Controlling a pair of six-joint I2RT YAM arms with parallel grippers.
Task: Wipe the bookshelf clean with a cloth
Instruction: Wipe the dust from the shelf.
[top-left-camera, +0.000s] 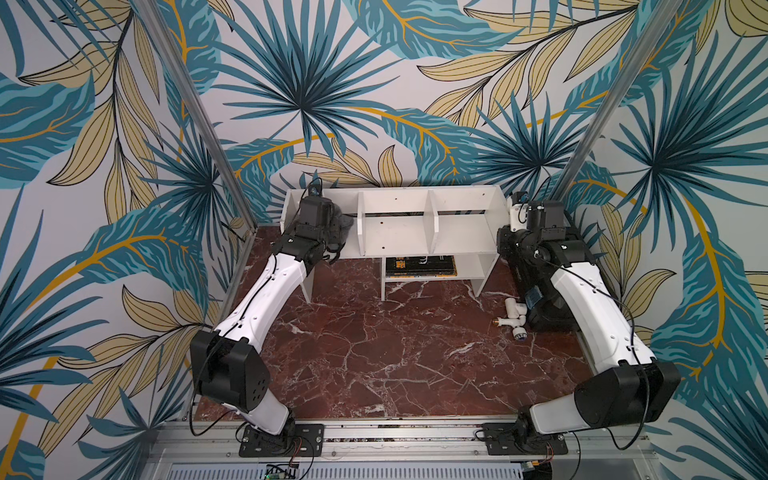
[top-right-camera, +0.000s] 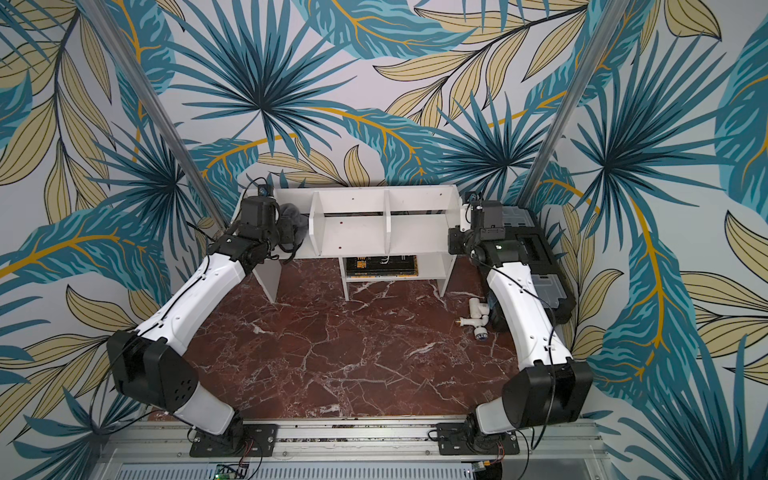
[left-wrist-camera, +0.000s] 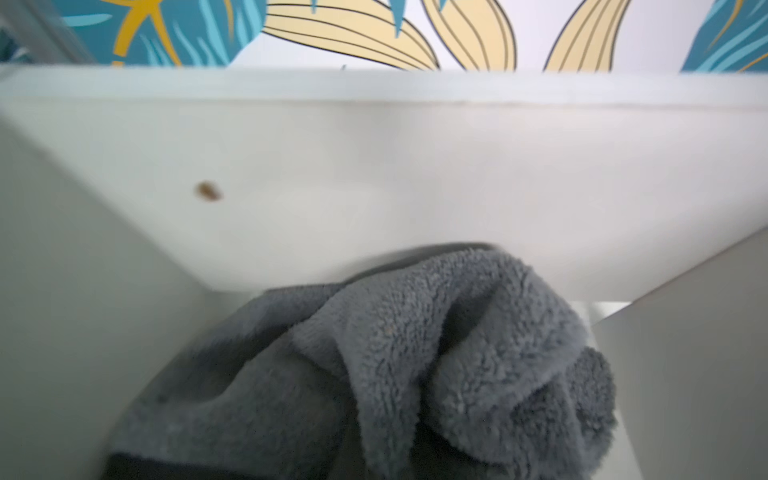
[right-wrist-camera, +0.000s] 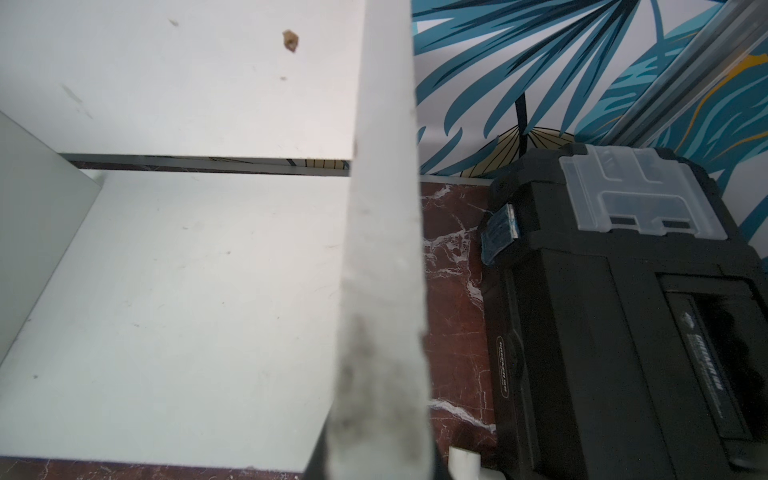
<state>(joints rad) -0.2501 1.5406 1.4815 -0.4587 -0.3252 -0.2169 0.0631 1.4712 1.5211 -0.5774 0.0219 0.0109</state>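
Step in hand: cloth (left-wrist-camera: 436, 353) gripped, wipe not yet begun. Your left hand (top-left-camera: 334, 235) closed on cloth, which sits bunched in bookshelf (top-left-camera: 415, 195) end compartment, 11 o'clock on counter (top-left-camera: 374, 353). Right hand (top-left-camera: 515, 218) at 1 o'clock, seemingly clamped on shelf's end panel as brace; fingers out of frame. Next move calls for: press cloth flat on board, sweep toward 3 o'clock, lift over each divider, hold brace firm.

White arm shells (top-left-camera: 270, 286); black joints (top-left-camera: 232, 374)
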